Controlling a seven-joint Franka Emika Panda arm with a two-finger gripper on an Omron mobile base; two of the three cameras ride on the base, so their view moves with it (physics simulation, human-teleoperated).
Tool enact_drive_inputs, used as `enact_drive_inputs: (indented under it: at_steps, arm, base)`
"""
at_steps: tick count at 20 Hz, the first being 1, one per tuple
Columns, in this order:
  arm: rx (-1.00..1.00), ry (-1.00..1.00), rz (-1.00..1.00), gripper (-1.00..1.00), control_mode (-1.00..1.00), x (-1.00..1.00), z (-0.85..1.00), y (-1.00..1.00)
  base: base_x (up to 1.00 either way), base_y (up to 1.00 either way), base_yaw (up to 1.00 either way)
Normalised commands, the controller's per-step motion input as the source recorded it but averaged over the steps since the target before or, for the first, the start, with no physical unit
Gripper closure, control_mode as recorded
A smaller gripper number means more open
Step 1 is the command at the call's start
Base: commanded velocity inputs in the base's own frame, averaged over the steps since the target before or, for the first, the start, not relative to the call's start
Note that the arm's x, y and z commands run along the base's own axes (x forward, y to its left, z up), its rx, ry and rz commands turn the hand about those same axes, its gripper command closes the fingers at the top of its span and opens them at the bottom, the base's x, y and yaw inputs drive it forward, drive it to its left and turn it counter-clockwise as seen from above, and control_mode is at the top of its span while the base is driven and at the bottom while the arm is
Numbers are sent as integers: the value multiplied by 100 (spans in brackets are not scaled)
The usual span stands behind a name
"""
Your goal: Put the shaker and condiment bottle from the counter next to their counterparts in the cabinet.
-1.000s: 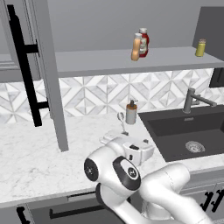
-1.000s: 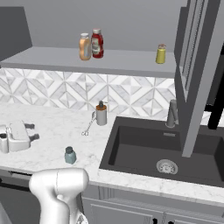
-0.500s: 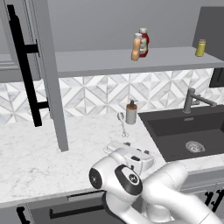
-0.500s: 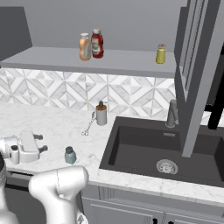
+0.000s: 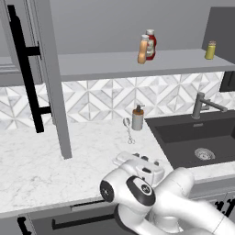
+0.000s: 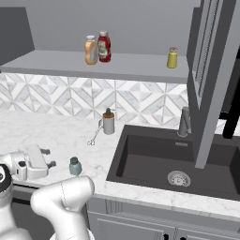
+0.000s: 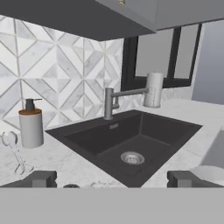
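The gripper [image 7: 111,179] was carried low over the front of the marble counter [image 5: 41,160], its 2 fingertips [image 7: 41,178] spread to full width with nothing between them; this was judged to be an approach posture for the teal shaker [image 6: 75,166], which stood upright near the counter's front edge, just beside the hand as seen from the right base view. The orange condiment bottle [image 5: 143,49] was already set on the cabinet shelf [image 5: 105,64], close beside or touching the red ketchup bottle [image 5: 150,44], so that 1 of the 2 transfers appeared complete. The yellow-green shaker [image 5: 210,50] stood well apart from that pair toward the shelf's right end, with bare shelf left beside it for its counterpart. On the counter, a grey pump dispenser [image 5: 137,118] stood against the patterned tile backsplash [image 5: 96,103], with a small metal utensil [image 5: 128,131] lying just beside it. The dark inset sink [image 6: 178,164] with its grey faucet [image 6: 184,123] occupied the counter's right part. The tall cabinet door [image 5: 34,69] with its black bar handle [image 5: 25,64] stood open.
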Motion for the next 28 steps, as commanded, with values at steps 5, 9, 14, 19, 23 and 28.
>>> enact_drive_inputs:
  at_steps: [5,9,14,19,23,28]
  arm:
    - [0,0,0,-100,-100,0,-12,0]
    - [0,0,0,-100,-100,0,-15,0]
    - [0,0,0,-100,-100,1,-11,0]
    - [0,0,0,-100,-100,19,-4,0]
    - [0,3,0,-100,-100,26,-5,0]
    - [1,1,0,-100,-100,9,-15,-2]
  base:
    - [0,0,0]
    - [0,0,0]
    - [0,0,0]
    - [0,0,0]
    - [0,0,0]
    - [0,0,0]
